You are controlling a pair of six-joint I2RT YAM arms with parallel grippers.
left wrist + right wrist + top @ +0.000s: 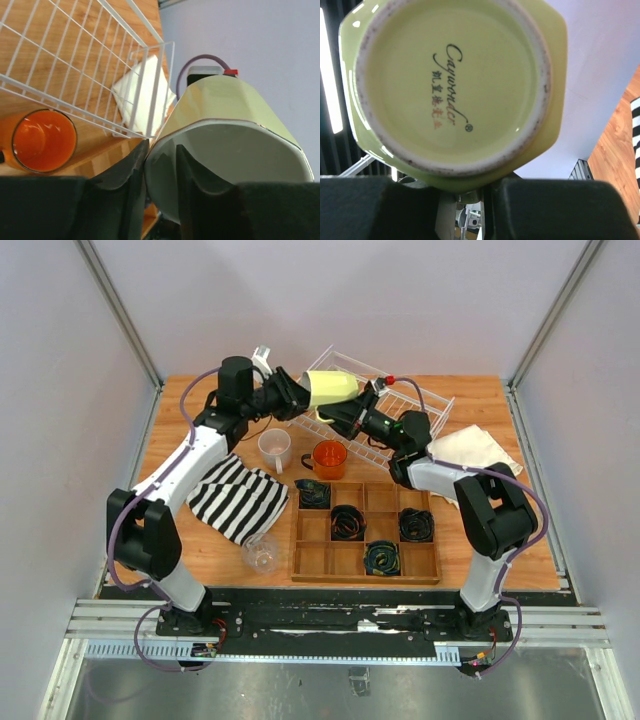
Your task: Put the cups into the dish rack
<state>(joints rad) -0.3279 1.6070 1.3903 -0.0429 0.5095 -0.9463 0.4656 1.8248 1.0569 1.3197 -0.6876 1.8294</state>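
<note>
Top external view | pale yellow-green mug (330,388) lies on its side in the air at the left end of the dish rack (432,400) | my left pincer (293,398) straddles its rim, 1 finger inside, 1 outside, clamping unclear | my right pincer (352,412) sits at its handle, 2 fingers near together, grip unclear

Wooden table (210,555) holds dish rack (432,400), tray (365,578), striped cloth (238,498), white cloth (472,447), orange mug (328,458), white mug (275,448), tumbler (261,554).
</note>
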